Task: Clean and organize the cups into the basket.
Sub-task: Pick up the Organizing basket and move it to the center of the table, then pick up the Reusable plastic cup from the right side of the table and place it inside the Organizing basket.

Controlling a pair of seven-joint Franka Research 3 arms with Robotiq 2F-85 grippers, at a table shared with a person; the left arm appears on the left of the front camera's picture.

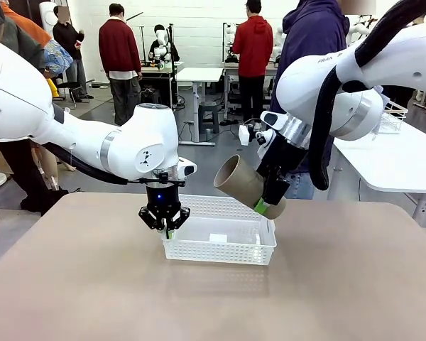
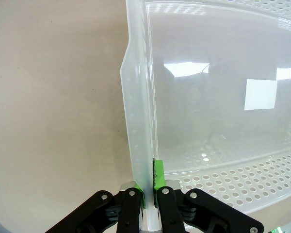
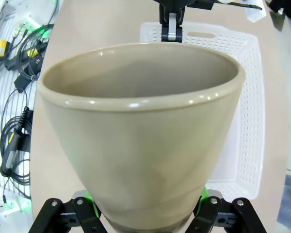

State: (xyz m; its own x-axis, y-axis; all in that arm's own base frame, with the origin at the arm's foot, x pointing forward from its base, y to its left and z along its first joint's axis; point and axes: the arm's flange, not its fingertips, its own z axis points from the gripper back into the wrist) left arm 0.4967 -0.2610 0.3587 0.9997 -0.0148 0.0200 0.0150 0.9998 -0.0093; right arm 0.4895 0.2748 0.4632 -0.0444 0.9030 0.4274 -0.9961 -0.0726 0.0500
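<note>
Cup [image 1: 240, 182] in right jaws, basket [image 1: 224, 251] rim in left jaws

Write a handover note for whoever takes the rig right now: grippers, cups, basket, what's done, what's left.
Left gripper: jaws shut on the left-end rim of the basket, which sits on the table.
Right gripper: jaws clamped on the base of a tan cup, held tilted in the air above the basket, mouth toward the robot's left.
Done: one cup picked up; none in the basket yet.
Left: lay this cup in the basket.
</note>
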